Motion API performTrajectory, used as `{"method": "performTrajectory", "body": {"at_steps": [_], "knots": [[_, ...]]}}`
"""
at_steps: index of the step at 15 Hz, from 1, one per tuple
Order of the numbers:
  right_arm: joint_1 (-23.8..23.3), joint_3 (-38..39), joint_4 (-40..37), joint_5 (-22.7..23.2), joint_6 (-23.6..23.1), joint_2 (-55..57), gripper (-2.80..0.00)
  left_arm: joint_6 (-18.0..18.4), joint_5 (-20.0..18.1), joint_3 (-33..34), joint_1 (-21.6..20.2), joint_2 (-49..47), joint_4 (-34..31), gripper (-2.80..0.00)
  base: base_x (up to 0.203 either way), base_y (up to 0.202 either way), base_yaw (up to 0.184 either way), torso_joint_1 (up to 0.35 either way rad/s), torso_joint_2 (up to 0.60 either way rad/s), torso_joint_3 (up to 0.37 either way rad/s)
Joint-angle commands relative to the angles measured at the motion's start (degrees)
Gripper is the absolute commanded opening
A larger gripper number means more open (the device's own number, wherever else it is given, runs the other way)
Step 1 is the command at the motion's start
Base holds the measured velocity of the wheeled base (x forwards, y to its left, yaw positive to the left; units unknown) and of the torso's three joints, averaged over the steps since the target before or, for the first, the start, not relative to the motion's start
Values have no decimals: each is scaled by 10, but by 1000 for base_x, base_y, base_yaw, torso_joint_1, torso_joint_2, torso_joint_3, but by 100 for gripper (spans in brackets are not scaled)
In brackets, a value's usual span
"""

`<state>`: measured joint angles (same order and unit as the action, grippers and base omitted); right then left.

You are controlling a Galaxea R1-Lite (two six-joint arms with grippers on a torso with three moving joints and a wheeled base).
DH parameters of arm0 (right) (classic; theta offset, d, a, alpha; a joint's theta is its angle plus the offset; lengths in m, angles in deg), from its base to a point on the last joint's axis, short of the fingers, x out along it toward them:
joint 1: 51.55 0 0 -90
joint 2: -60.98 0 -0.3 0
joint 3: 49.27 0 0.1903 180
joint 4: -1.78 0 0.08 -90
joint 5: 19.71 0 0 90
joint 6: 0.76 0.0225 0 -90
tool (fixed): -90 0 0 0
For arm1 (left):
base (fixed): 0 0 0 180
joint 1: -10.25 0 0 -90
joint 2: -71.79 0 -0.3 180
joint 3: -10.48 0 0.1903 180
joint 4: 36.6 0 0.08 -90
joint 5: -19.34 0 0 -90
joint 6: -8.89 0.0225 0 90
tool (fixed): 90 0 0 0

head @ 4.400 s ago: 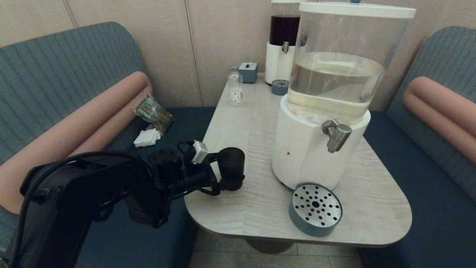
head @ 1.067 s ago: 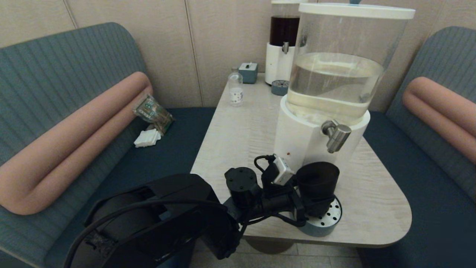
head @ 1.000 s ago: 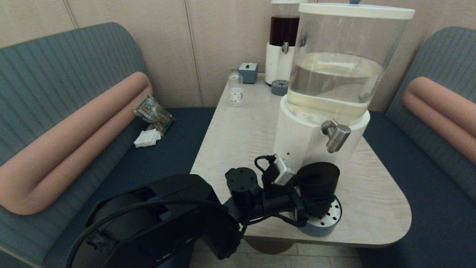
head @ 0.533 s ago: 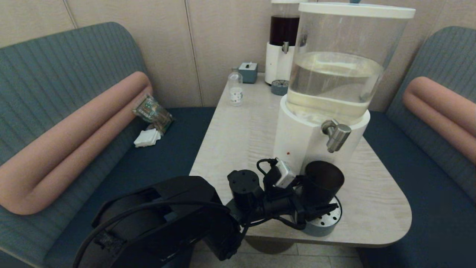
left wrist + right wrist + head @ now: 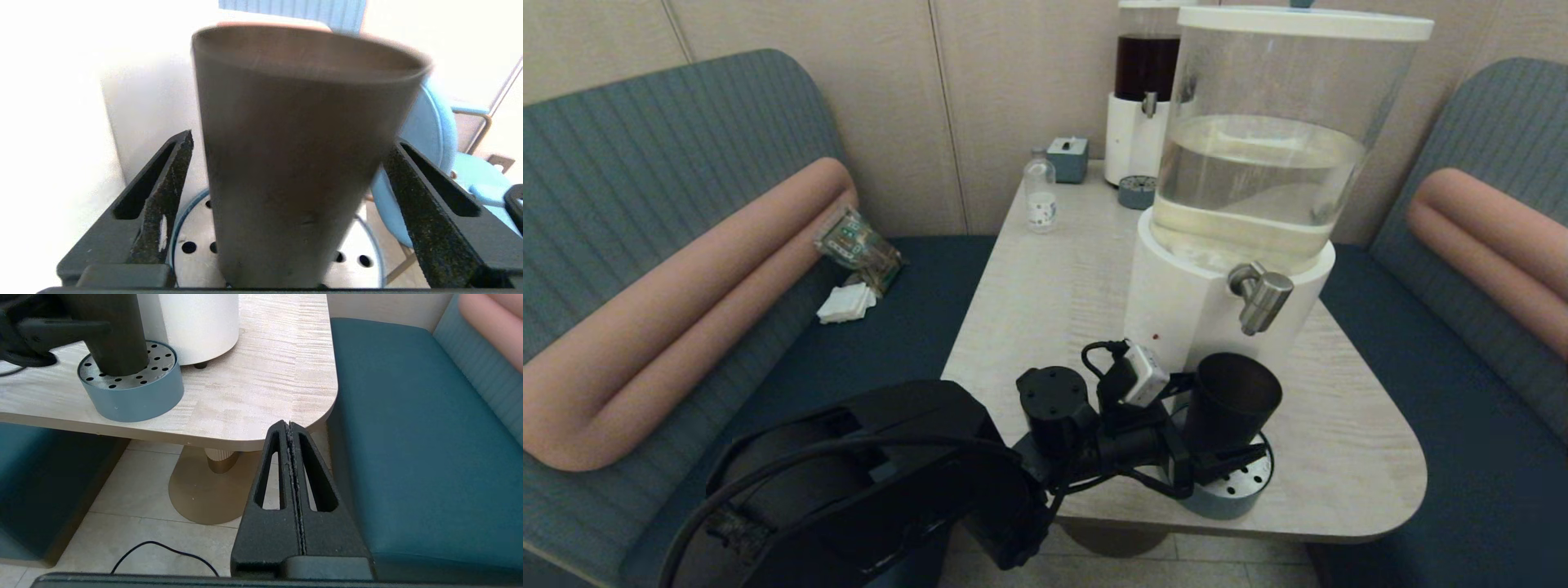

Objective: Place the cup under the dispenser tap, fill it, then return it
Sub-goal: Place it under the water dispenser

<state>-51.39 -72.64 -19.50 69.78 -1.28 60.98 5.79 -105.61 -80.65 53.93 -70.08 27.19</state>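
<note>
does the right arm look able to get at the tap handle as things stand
Probably yes: the right gripper hangs shut below the table edge, and nothing blocks the dispenser tap from that side; the cup stands lower, between the left gripper's fingers.

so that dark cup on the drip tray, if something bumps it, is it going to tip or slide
Probably tippy: the cup is tall, tapers to a narrow foot and leans slightly on the drip tray. It looks empty, so likely light. Its smooth sides may slip. The left gripper has its jaws open around it, touching one side.
</note>
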Motion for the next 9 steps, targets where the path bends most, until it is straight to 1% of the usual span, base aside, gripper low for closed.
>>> {"method": "performTrajectory", "body": {"at_steps": [1, 6, 9], "knots": [[0, 8, 0, 0, 0, -1, -280, 1, -2, 27, 0, 34, 5, 0, 0, 0, 0, 0, 0, 0], [0, 8, 0, 0, 0, -1, -280, 9, -2, 127, -1, 84, 5, 0, 0, 0, 0, 0, 0, 0], [0, 8, 0, 0, 0, 0, -280, 14, -1, 204, -1, 129, 5, 0, 0, 0, 0, 0, 0, 0]]}}
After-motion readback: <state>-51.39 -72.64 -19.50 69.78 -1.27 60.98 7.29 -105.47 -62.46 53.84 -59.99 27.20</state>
